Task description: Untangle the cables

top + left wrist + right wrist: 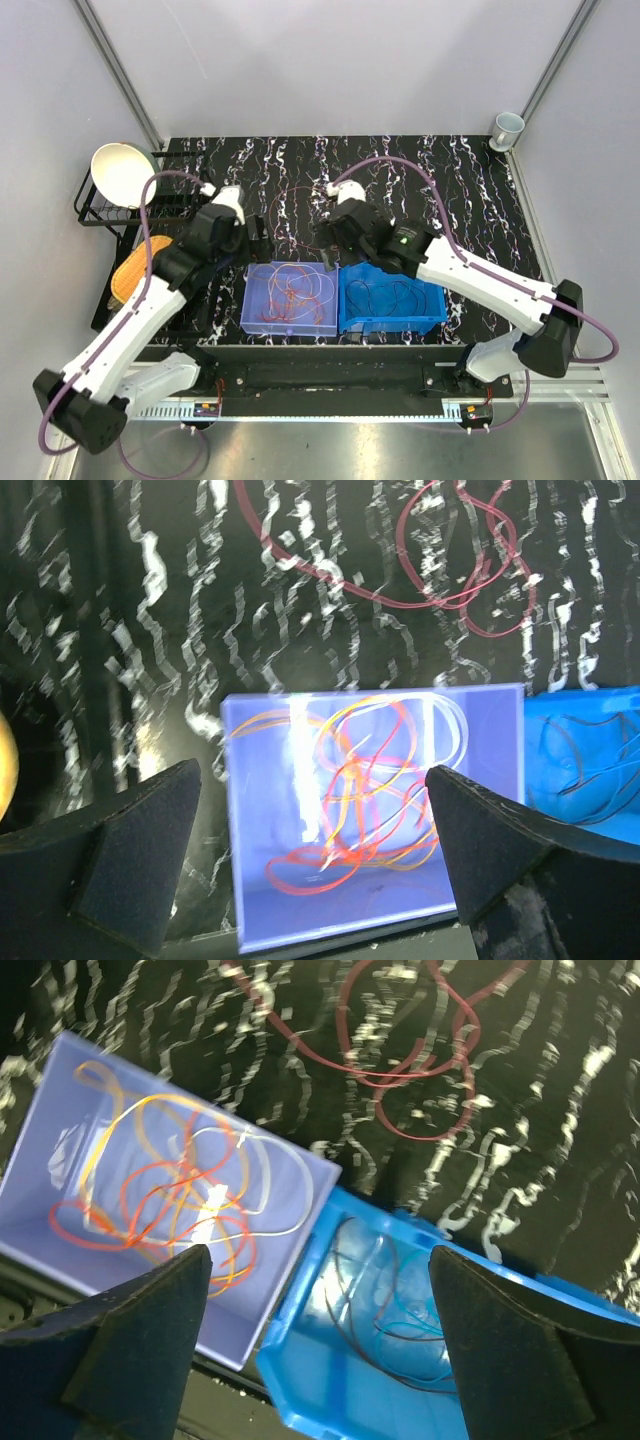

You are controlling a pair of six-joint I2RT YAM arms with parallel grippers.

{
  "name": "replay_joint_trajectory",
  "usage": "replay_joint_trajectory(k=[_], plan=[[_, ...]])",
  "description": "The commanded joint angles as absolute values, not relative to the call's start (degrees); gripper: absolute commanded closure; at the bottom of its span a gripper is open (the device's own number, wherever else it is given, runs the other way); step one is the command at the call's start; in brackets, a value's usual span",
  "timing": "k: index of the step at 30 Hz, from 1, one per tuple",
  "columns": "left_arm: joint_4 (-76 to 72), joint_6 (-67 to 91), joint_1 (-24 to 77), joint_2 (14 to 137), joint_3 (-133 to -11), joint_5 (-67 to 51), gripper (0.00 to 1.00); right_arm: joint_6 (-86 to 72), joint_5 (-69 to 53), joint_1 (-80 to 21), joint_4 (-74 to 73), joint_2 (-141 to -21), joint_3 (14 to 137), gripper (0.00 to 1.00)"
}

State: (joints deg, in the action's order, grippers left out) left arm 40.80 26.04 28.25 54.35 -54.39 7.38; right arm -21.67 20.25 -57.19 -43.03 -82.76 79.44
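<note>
The left tool (312, 815) has its two black padded fingers spread wide, with nothing between them. It is poised over the table (450, 190), at the far left corner of a lavender bin (250, 880).

The right tool (320, 1260) also has its fingers wide apart and holds nothing. It sits just above the far edge of the bins, about where the lavender bin meets a blue bin (330, 1400).

The two bins stand side by side and touch, close to the near edge of the table, with the lavender one on the left. Inside the lavender bin lies a loose tangle of orange, red and white cables (360, 780), their loops crossing one another. The blue bin holds a few dark and blue cables (405, 1332) in thin overlapping coils.

Beyond the bins, one dark red cable (395, 603) lies in open loops on the black, white-veined table, between the two tools and a little further back. It is not touching either bin.

Further out on the left, a black dish rack (100, 205) carries a tilted white bowl (122, 172). A pale mug (507, 128) stands in the far right corner, well apart from everything else.
</note>
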Motion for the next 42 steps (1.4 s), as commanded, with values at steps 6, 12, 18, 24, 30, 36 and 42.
replay_joint_trajectory(k=[6, 12, 18, 24, 30, 36, 42], plan=[[31.03, 25.58, 31.9, 73.71, -67.83, 8.62, 0.01, -26.8, 19.95, -47.82, -41.05, -74.1, 73.13, 0.0], [29.71, 23.56, 32.26, 88.12, -77.16, 7.91, 0.01, -26.81, 17.49, -42.63, -39.99, -69.18, 69.52, 0.0], [28.57, 20.75, 32.43, 101.22, -86.21, 7.39, 0.01, -26.63, 16.09, -41.75, -39.55, -69.17, 67.85, 0.0], [27.77, 18.9, 32.52, 110.64, -93.42, 7.65, 0.01, -26.37, 13.89, -41.05, -38.06, -70.05, 65.92, 0.0], [27.51, 18.54, 32.87, 117.15, -97.73, 7.03, 0.01, -25.75, 12.75, -40.43, -37.27, -70.93, 65.22, 0.0], [27.86, 18.72, 33.57, 121.9, -101.51, 7.47, 0.01, -25.58, 11.6, -40.08, -36.3, -71.89, 64.52, 0.0], [30.49, 19.42, 34.1, 126.91, -107.39, 10.28, 0.01, -25.84, 10.2, -39.99, -35.77, -72.16, 63.99, 0.0]])
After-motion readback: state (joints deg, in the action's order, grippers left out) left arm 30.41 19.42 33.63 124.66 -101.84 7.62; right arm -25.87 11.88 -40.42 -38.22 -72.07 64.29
